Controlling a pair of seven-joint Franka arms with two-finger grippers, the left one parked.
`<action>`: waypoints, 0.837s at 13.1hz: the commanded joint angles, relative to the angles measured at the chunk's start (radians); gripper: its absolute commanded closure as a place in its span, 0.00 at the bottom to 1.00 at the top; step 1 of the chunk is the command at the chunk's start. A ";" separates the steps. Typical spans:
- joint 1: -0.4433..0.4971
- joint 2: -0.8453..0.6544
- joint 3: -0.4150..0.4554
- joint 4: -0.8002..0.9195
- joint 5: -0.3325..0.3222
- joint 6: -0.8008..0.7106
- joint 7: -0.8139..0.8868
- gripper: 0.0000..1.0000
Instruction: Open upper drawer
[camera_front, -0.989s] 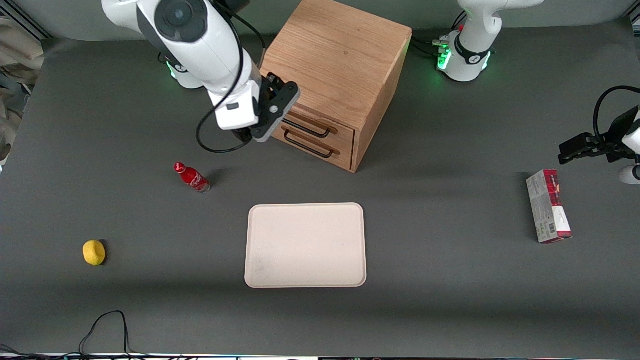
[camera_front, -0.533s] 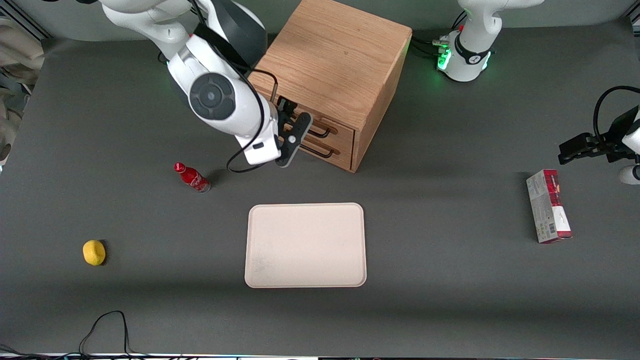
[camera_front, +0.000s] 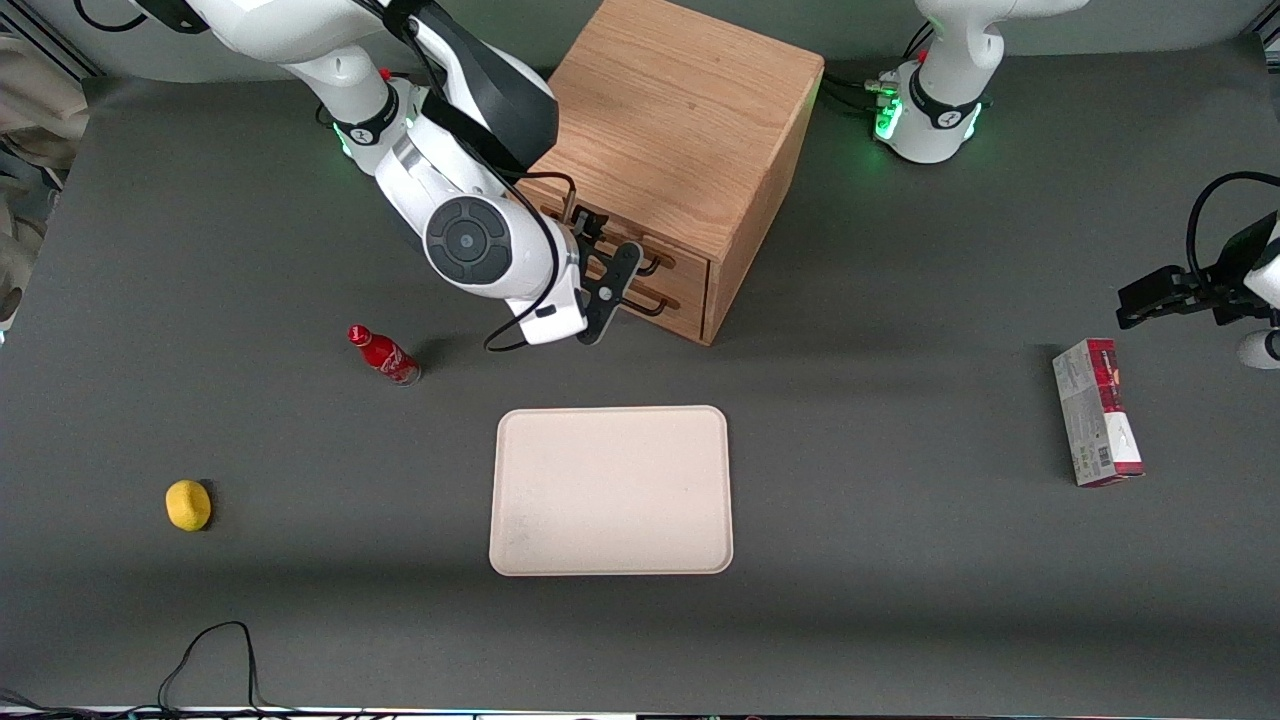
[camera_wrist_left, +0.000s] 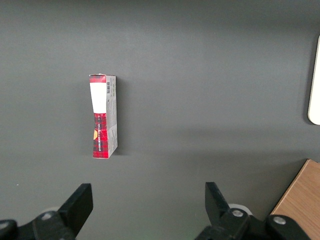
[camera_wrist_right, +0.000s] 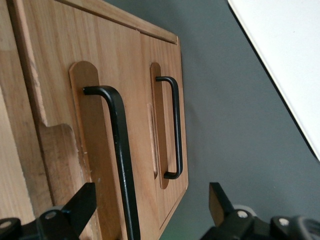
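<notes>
The oak cabinet (camera_front: 680, 110) stands at the back of the table, its two drawers facing the front camera. The upper drawer (camera_front: 685, 262) is closed, and its long black bar handle (camera_front: 648, 268) is partly hidden by my arm. The bottom drawer (camera_front: 682, 305) lies just under it. My right gripper (camera_front: 603, 258) is right in front of the drawer fronts and is open. In the right wrist view the upper drawer's handle (camera_wrist_right: 119, 150) runs between the open fingers (camera_wrist_right: 80, 205), closer to one of them, and the gripper (camera_wrist_right: 150, 206) holds nothing. The bottom drawer's handle (camera_wrist_right: 176, 125) shows beside it.
A beige tray (camera_front: 610, 490) lies nearer the front camera than the cabinet. A red bottle (camera_front: 383, 354) lies beside my arm. A yellow fruit (camera_front: 188, 504) sits toward the working arm's end. A red and grey box (camera_front: 1097, 412) lies toward the parked arm's end.
My right arm has swung down and toward the parked arm's end, bringing the gripper from the cabinet's corner to the drawer fronts. The drawers have not moved.
</notes>
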 joint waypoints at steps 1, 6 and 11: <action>0.001 0.014 -0.002 -0.002 0.016 -0.004 -0.021 0.00; 0.001 0.031 -0.002 -0.029 0.019 0.034 -0.038 0.00; 0.001 0.061 -0.002 -0.031 0.008 0.082 -0.042 0.00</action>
